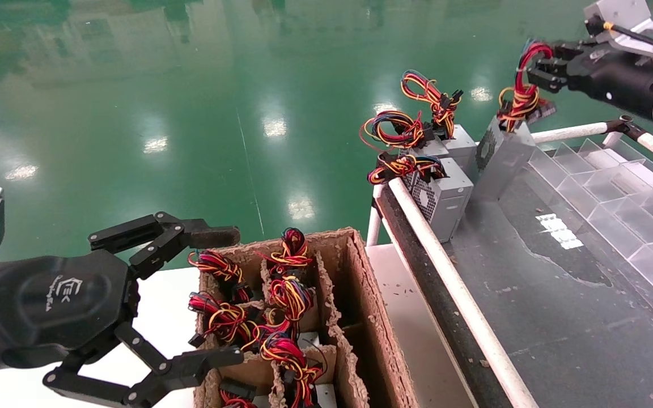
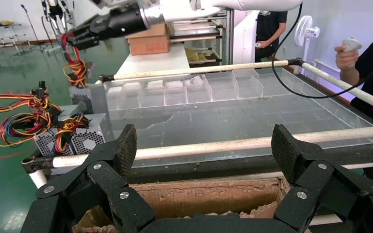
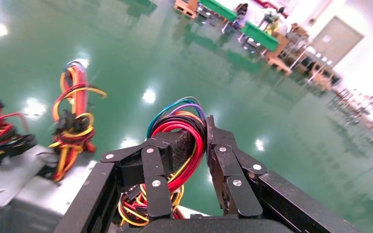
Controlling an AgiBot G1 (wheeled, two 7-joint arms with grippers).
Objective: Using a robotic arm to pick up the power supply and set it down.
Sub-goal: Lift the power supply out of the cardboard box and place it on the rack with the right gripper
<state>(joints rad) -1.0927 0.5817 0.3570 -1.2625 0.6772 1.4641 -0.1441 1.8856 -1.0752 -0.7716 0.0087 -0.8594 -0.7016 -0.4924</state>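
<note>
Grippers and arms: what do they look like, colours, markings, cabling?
Both are matte black linkage-type grippers with silver rivets. The left gripper has a rounded black housing bearing a white logo. The right gripper joins a black cylinder, then a silver wrist, with black cables above.

bright overhead lamps glare on green floor point(image 1: 202, 113).

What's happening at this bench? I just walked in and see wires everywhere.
The right pincer is shut on the red wire loop of a power supply, which stands at the far corner of the dark tray beside three other grey units. The left pincer hangs open at a cardboard box holding more wire bundles, gripping nothing.
</note>
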